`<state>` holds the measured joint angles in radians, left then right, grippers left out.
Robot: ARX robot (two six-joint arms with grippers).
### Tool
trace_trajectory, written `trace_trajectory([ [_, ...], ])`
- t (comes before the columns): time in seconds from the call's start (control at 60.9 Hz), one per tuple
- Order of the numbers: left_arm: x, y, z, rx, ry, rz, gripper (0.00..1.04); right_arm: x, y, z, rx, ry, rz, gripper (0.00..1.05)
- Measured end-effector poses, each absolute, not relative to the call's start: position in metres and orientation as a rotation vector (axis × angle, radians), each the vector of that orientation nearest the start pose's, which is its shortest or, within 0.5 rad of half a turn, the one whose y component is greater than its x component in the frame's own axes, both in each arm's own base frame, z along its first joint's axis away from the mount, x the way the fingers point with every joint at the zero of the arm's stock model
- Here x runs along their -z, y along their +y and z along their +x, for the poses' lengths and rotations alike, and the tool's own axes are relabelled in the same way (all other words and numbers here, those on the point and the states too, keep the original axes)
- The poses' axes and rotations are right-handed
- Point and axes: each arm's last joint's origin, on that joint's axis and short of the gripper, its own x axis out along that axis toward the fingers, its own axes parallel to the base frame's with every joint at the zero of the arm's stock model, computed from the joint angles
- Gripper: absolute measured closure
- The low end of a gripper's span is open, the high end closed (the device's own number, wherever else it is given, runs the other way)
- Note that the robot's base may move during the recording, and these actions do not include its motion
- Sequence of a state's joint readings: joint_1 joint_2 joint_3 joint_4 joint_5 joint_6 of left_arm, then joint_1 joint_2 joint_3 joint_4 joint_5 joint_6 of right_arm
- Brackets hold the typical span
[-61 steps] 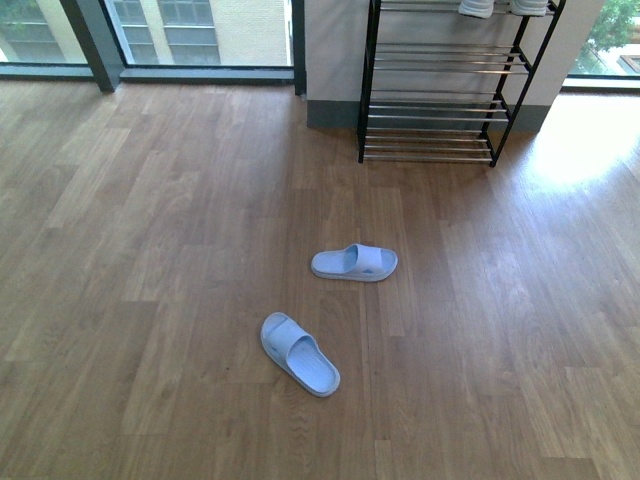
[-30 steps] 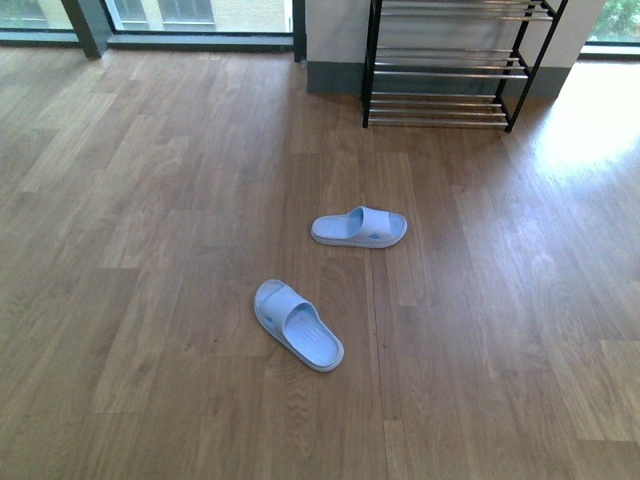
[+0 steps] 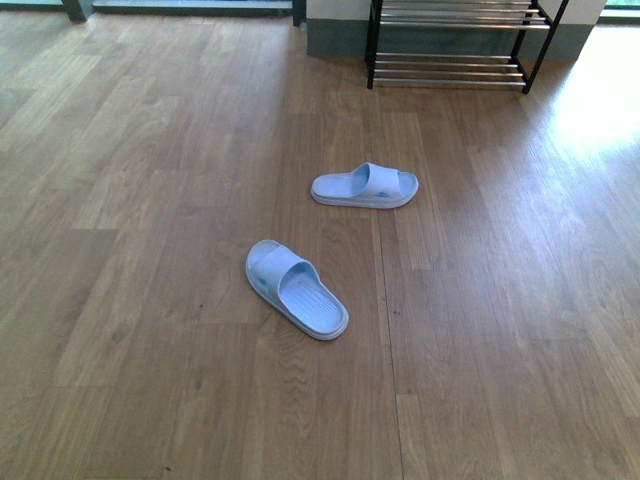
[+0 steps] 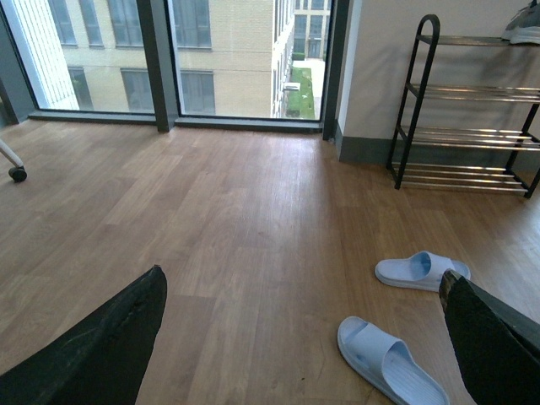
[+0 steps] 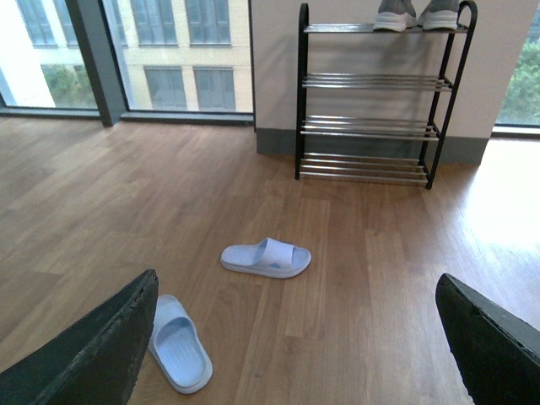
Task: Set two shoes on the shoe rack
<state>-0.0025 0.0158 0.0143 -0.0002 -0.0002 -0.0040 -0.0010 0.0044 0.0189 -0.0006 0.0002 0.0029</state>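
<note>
Two pale blue slide sandals lie on the wooden floor. The nearer sandal (image 3: 296, 288) (image 4: 390, 361) (image 5: 179, 342) lies at an angle; the farther sandal (image 3: 365, 187) (image 4: 419, 271) (image 5: 267, 257) lies crosswise behind it. The black-framed shoe rack (image 3: 448, 45) (image 4: 466, 135) (image 5: 371, 101) stands against the far wall, with a pair of grey sneakers (image 5: 418, 14) on its top shelf. My left gripper (image 4: 304, 325) and right gripper (image 5: 297, 325) hang open above the floor, holding nothing. Neither arm shows in the front view.
Tall windows (image 4: 228, 55) run along the far wall left of the rack. A chair caster (image 4: 17, 174) sits at the far left. Bright sunlight falls on the floor (image 3: 600, 100) right of the rack.
The front view has tilted down and drawn closer: the sandals sit higher and larger in it, and only the rack's lowest shelves remain in view.
</note>
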Motion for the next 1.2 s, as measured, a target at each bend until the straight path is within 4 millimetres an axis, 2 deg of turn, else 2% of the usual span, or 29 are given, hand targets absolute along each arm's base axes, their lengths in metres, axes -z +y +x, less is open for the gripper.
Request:
trace_trajectory([
  [1.199,-0.1671,-0.0002,0.0978,0.002,0.002,-0.004,0.09,-0.1696,-0.0001,0.0968,0.001,-0.014,0.003,0.09],
])
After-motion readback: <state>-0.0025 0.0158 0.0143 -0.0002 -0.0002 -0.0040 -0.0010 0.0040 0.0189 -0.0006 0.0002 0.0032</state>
